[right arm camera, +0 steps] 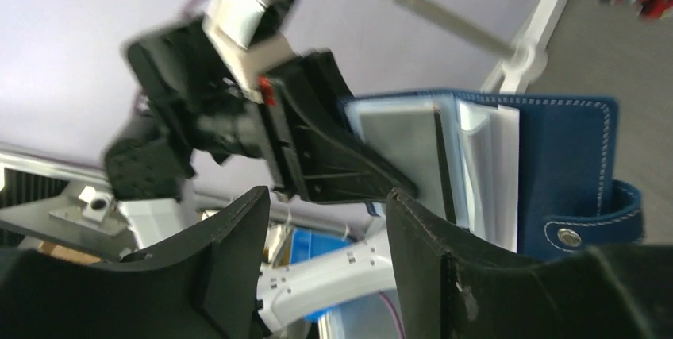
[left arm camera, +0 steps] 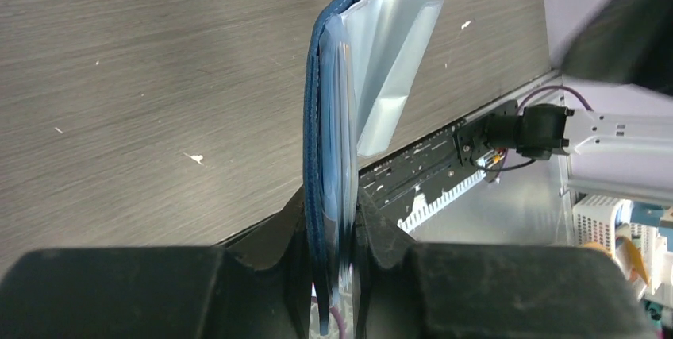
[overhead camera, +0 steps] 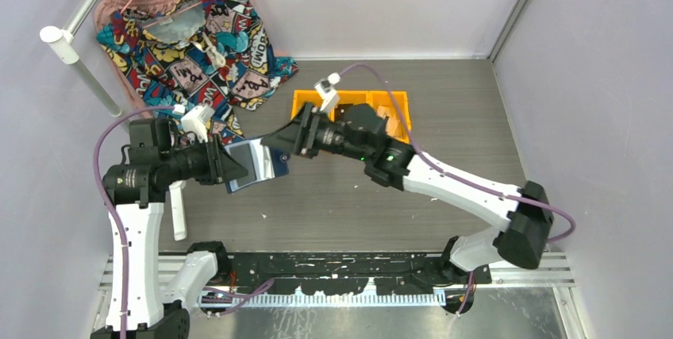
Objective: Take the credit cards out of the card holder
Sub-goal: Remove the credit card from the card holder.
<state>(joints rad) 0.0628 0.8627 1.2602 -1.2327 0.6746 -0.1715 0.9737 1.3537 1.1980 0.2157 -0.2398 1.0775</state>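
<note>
Above the table (overhead camera: pixel 460 125), left of centre: the card holder (overhead camera: pixel 252 164), raised off the surface and held open between the two arms. The left gripper (overhead camera: pixel 228 166) is clamped on it. In the left wrist view its fingers (left arm camera: pixel 274 232) pinch the navy cover and the inner leaves together near one edge. The holder appears there edge-on and upright, with the clear sleeves (left arm camera: pixel 393 53) fanning away from the cover.

The right gripper (overhead camera: pixel 278 145) stands just beside the holder's opposite edge, its fingers (right arm camera: pixel 238 252) parted with nothing between them. The right wrist view looks through that gap at the left gripper. Past one finger it shows the open holder, with the snap tab (right arm camera: pixel 567 236) hanging free.

Progress: the holder is picked up and opened, which is the preparatory part of the task. No credit card is visible on the table or in either gripper. One sleeve shows a grey card with a black stripe along its edge. On this reading, the withdrawal itself is not yet begun.

Pose: the left arm rises from its base and bends at the elbow, forearm roughly level, wrist pointing right. The right arm stretches diagonally across the table from the right, wrist pointing left. The two grippers thus face each other across the holder. An orange bin (overhead camera: pixel 397 105) lies behind the right arm.
</note>
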